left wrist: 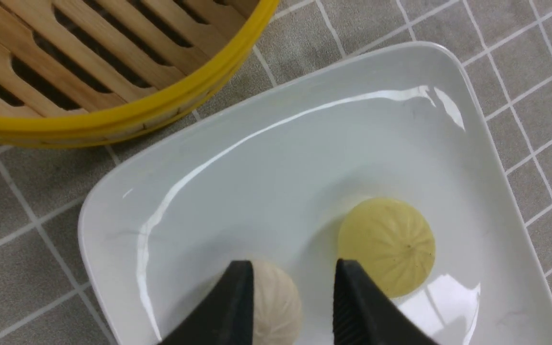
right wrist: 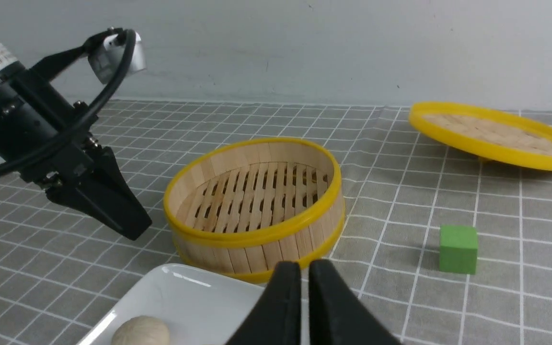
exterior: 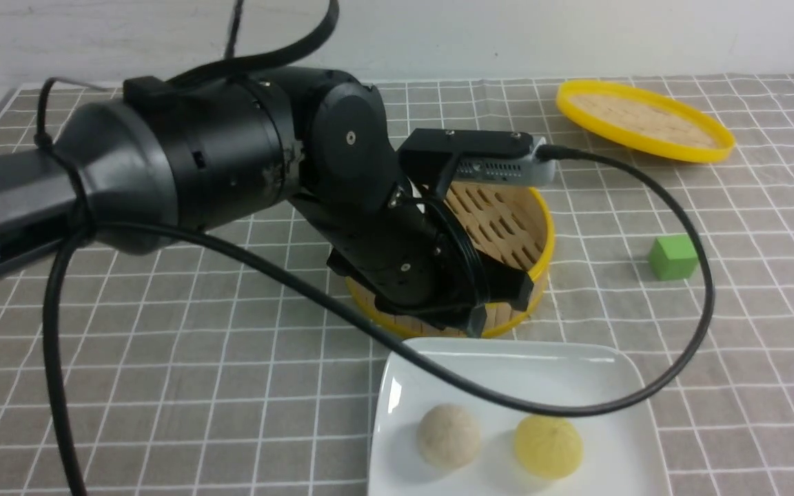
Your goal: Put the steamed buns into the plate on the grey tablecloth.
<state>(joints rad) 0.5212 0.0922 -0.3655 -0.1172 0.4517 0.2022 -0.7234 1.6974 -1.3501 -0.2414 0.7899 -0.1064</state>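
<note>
Already both buns lie in the plate, just near of my left gripper, which hangs open and empty

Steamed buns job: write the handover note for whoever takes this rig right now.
Left gripper: jaws open, empty, raised near the steamer and plate.
Right gripper: jaws almost together, empty.
The off-white bun and yellow bun lie side by side, apart, in the plate on the grey tablecloth; the steamer is empty.
Done: no buns in the steamer yet.
Remaining: probably moving the buns into the steamer.
</note>
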